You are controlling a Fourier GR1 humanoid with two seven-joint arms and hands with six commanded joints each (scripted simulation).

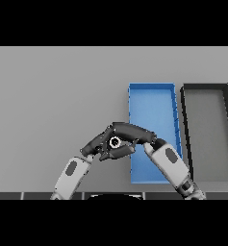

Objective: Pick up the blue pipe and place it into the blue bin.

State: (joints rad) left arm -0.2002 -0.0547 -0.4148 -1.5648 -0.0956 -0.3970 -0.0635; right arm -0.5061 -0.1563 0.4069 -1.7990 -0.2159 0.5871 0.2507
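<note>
Head view: your right hand [134, 132] and left hand [97, 145] meet just left of the blue bin [154, 103], over the table [53, 96]. No blue pipe is visible; only a small pale ring [115, 142] shows between the fingers, and it could be the pipe's end. Whether either hand grips anything, you cannot tell. Expect it rigid, light, slick; hold mid-length.

A: Hiding most of the blue pipe [115, 142], both hands overlapping there. Grip unclear.
B: Right hand [134, 133] covering part of the blue bin [154, 103]. Black bin [207, 129] hiding its near corner behind the right forearm.
</note>
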